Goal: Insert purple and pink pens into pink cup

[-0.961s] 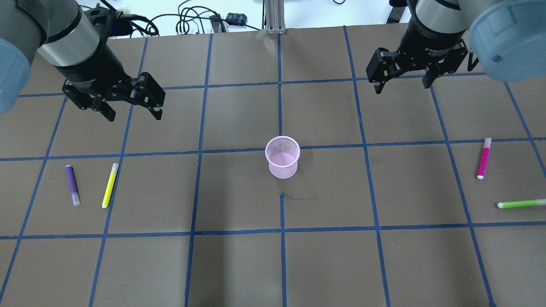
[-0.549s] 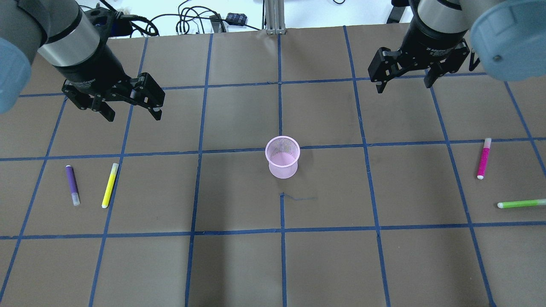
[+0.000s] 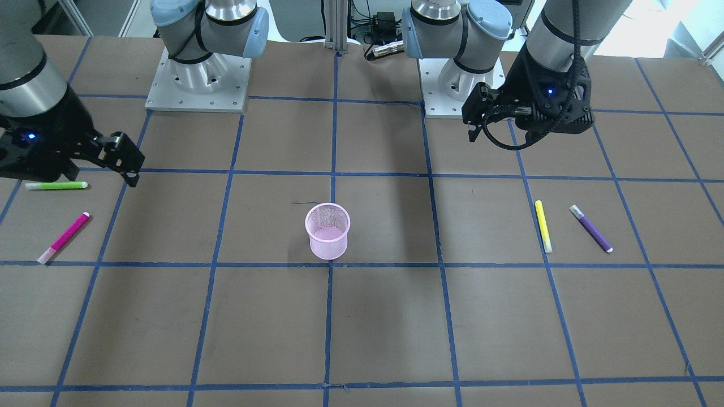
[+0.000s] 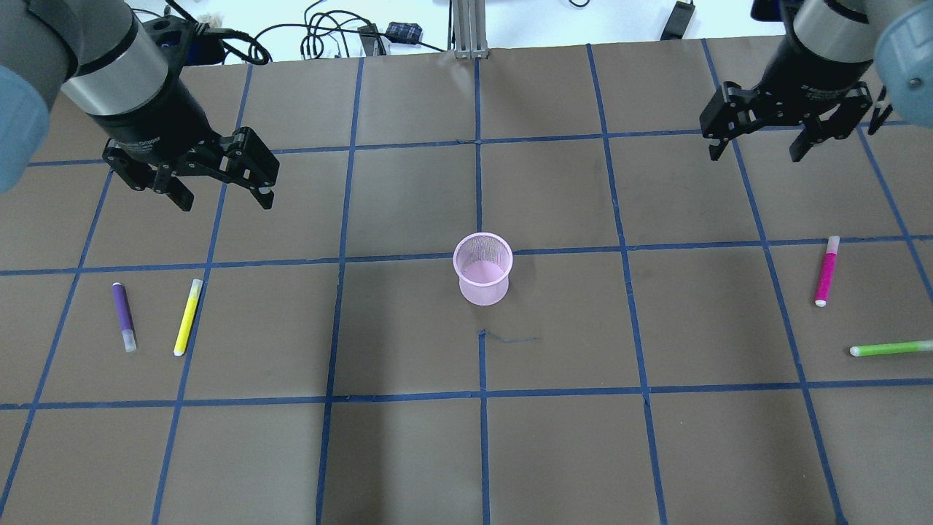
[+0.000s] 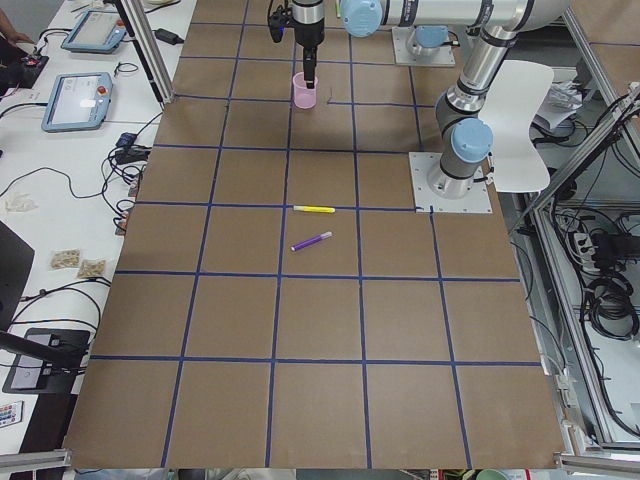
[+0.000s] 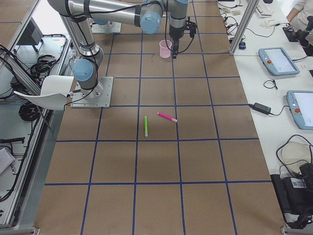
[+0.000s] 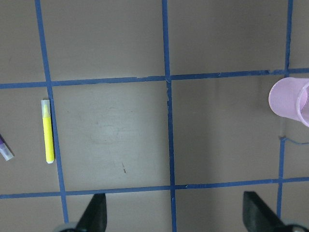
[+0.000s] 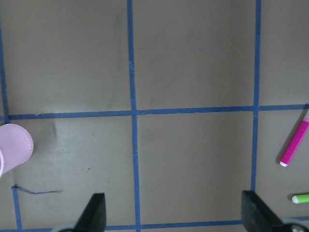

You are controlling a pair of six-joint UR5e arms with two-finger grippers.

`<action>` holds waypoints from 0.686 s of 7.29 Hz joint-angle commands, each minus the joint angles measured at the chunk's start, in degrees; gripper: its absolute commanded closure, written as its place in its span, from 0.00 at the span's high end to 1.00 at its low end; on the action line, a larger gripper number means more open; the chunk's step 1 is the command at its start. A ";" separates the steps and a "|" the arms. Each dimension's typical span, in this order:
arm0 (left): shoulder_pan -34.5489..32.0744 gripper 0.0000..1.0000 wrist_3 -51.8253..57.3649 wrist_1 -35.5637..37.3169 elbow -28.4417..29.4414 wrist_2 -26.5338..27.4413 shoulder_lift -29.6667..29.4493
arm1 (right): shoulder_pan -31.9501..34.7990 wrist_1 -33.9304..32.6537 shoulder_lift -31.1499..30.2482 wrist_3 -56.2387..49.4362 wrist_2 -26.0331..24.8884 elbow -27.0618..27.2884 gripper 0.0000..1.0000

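Pink mesh cup (image 4: pixel 482 277) is stood upright at the centre of the table (image 4: pixel 408 452). Purple pen (image 4: pixel 124 316) is laid flat on the left, just beside a yellow pen (image 4: pixel 188 316). Pink pen (image 4: pixel 826 270) is laid flat on the right, near a green pen (image 4: pixel 891 348). Both task pens are well apart from the cup. Left gripper (image 4: pixel 226 203) and right gripper (image 4: pixel 754 155) are held above the table, fingers spread wide.

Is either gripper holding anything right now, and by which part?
Nothing is held. The left gripper and the right gripper are both open and empty above the table; the purple pen and pink pen lie on it untouched.
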 commanded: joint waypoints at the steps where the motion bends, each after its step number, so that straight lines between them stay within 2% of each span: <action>1: 0.60 1.00 0.01 -0.47 0.95 0.01 0.14 | -8.53 -11.32 1.76 -0.70 -0.46 7.33 1.00; 2: 3.73 1.00 0.35 0.75 0.96 -0.08 0.22 | -10.65 -18.45 2.81 -4.44 -0.55 12.50 1.00; 4: 14.26 1.00 3.68 6.02 -0.45 -0.08 -1.44 | -16.00 -31.20 4.30 -5.45 -0.37 22.26 1.00; 5: 19.53 1.00 3.70 7.08 -1.32 0.88 -2.23 | -16.64 -39.79 7.62 -5.97 -0.63 26.57 1.00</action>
